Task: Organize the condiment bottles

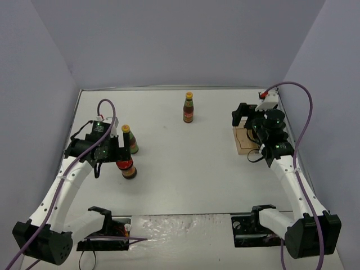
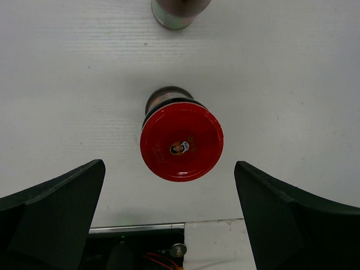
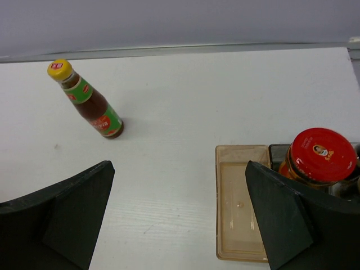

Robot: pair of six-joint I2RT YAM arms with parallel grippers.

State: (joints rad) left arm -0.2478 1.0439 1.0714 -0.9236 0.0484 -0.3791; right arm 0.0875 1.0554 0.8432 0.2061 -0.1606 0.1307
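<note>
- Two tall slim bottles with yellow caps stood upright on the table (image 1: 185, 174): the left tall bottle (image 1: 130, 139) was close to the left arm, and the far tall bottle (image 1: 188, 108) stood alone toward the far middle, well apart from everything else.
- Just in front of the left tall bottle stood the left red-lidded jar (image 2: 181, 142), upright on the bare table, near that bottle but apart from it.
- Directly above that jar hung the left gripper (image 2: 169, 162), its jaws spread wide. The red lid lay between the two fingers (image 2: 50, 214) in the wrist view, with clear table showing on both sides and neither finger touching it.
- Over at the right side, the right gripper (image 3: 179, 163) was also spread wide and held nothing, with bare table and the near end of the tray (image 3: 241, 225) showing between its fingers.
- Beside the tray's right edge stood the right red-lidded jar (image 3: 320, 157), upright and partly hidden by the right finger. Whether it sat inside a compartment could not be told.
- From the right wrist, the far tall bottle appeared off to the left, clear of the tray.
</note>
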